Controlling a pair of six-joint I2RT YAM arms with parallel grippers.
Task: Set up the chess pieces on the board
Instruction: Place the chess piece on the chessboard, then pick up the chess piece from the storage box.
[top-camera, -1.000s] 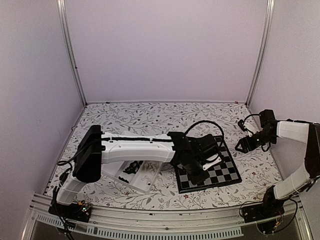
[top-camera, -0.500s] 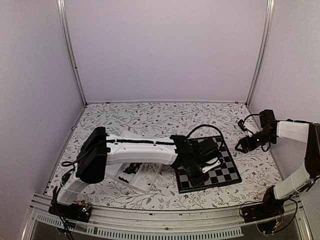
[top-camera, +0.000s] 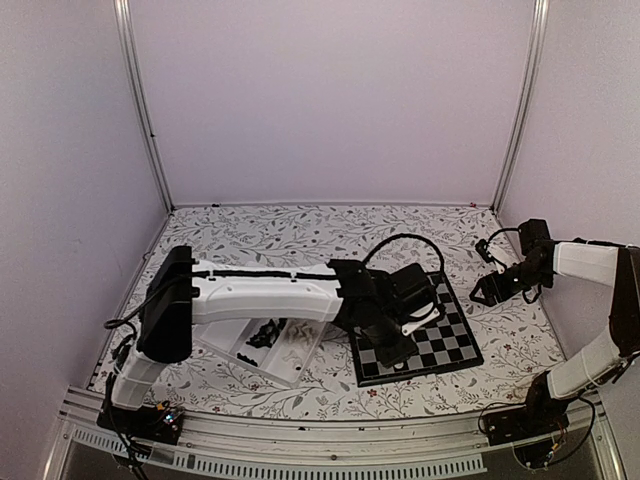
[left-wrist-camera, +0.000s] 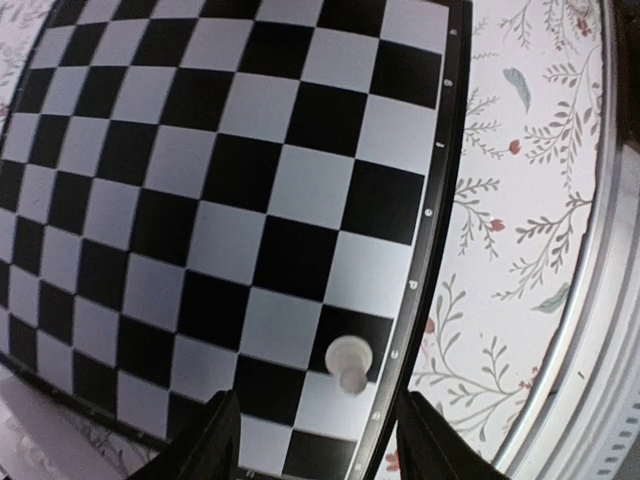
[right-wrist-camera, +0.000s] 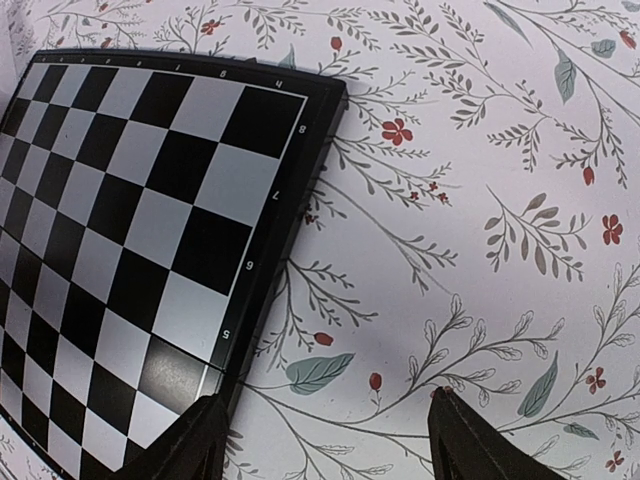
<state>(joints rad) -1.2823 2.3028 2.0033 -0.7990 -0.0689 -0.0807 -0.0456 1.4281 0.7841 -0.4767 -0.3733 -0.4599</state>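
The board (left-wrist-camera: 220, 180) fills the left wrist view. One white chess piece (left-wrist-camera: 349, 362) stands on a black square beside the board's right border. My left gripper (left-wrist-camera: 320, 452) hovers over it, open, its dark fingertips (left-wrist-camera: 215, 440) wide apart and clear of the piece. From above, the left arm reaches across to the board (top-camera: 455, 345), with the left gripper (top-camera: 393, 350) over its near left part. My right gripper (right-wrist-camera: 330, 445) is open and holds nothing, above the floral cloth just off the board's edge (right-wrist-camera: 290, 200). Black chess pieces (top-camera: 262, 335) lie in the tray.
A clear plastic tray (top-camera: 290, 362) sits left of the board, partly under the left arm. The right arm (top-camera: 560, 265) is bent at the right wall. Floral cloth (top-camera: 300, 235) covers the table. A metal rail (left-wrist-camera: 600, 330) runs along the near edge.
My left gripper has opened and let go of the white piece, which now stands on the board. The left arm shifted slightly. The right arm has not moved.
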